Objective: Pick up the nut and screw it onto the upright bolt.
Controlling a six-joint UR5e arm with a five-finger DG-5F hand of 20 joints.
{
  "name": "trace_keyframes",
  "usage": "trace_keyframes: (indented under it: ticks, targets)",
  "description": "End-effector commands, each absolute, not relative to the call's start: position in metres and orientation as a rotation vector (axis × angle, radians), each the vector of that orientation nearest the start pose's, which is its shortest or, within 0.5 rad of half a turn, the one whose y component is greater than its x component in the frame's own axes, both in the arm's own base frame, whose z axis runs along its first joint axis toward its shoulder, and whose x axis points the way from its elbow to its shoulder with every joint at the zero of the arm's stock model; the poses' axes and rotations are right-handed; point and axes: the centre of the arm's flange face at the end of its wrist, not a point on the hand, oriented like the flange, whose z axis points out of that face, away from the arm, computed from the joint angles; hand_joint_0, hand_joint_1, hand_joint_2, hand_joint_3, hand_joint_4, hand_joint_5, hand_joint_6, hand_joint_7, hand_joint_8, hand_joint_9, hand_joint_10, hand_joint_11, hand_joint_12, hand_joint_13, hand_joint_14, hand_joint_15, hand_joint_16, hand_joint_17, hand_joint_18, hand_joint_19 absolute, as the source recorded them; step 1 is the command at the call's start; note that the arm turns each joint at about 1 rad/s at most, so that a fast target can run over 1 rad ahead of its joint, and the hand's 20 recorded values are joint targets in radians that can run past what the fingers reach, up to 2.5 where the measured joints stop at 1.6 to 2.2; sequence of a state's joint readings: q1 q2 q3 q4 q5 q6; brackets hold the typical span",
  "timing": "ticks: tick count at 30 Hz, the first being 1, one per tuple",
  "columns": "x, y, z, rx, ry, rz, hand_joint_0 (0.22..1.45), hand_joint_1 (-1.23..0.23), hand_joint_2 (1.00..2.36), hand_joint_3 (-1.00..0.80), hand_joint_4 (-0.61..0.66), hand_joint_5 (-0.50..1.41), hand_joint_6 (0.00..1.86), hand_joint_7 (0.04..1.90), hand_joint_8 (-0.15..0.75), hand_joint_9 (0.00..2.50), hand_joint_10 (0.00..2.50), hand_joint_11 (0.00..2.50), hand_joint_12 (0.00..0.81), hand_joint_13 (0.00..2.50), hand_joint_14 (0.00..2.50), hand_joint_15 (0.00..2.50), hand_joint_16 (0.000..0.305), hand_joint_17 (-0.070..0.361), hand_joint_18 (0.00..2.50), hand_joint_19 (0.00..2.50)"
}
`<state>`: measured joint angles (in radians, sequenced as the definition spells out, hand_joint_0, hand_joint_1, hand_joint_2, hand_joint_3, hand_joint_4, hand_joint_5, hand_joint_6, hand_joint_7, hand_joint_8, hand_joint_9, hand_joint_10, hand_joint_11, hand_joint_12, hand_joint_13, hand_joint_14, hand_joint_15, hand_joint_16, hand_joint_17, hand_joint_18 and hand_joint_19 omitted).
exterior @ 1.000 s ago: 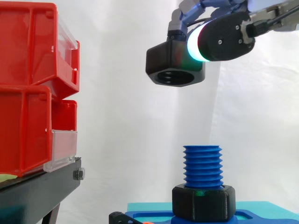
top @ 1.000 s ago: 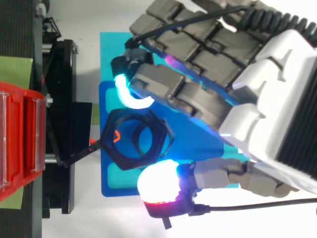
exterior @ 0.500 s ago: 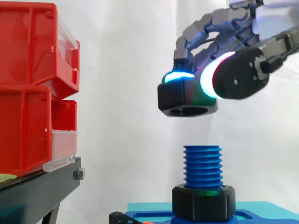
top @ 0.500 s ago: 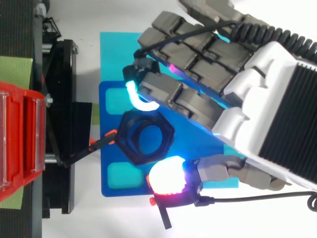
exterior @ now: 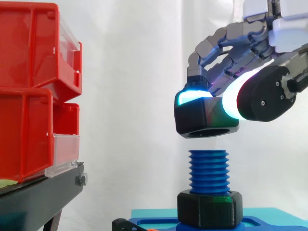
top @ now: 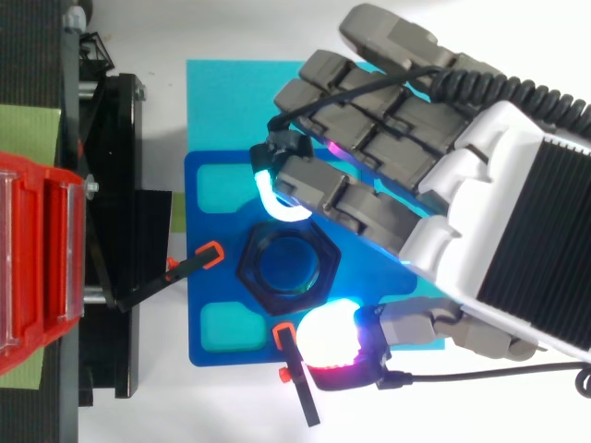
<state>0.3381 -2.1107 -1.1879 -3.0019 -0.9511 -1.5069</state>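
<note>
some of pinched nut (exterior: 199, 121) seems hidden behind hand (exterior: 265, 95).

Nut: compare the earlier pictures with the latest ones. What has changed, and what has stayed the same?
The hand carried the nut down and rightward in the side view, levelling it; it now hangs just above the bolt, hole centred over it. The pinch on the nut stayed. The bolt, the lower nut at its foot, the blue base and the red bins did not move.
</note>
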Motion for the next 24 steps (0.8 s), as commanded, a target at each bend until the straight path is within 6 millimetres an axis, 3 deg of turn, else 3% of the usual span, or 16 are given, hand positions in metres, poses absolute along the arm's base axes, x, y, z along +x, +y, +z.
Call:
trace_keyframes:
  ticks: [1, 8, 24]
  targets:
    - [0.71, 0.048, 0.362, 0.266, 1.558, -0.172, 0.53, -0.59, 1.0, -0.5, 0.22, -0.19, 0.75, 0.93, 0.269, 0.48, 0.0, 0.0, 0.316, 0.54, 0.0, 0.0, 0.037, 0.083, 0.33, 0.0]
    - [0.714, 0.051, 0.347, 0.266, 1.492, -0.122, 0.53, -0.59, 1.0, -0.5, 0.22, -0.18, 0.75, 0.94, 0.269, 0.49, 0.0, 0.0, 0.317, 0.54, 0.0, 0.0, 0.037, 0.083, 0.33, 0.0]
    - [0.714, 0.048, 0.345, 0.266, 1.488, -0.122, 0.53, -0.59, 1.0, -0.5, 0.22, -0.18, 0.75, 0.95, 0.268, 0.49, 0.0, 0.0, 0.317, 0.55, 0.0, 0.0, 0.037, 0.083, 0.34, 0.0]
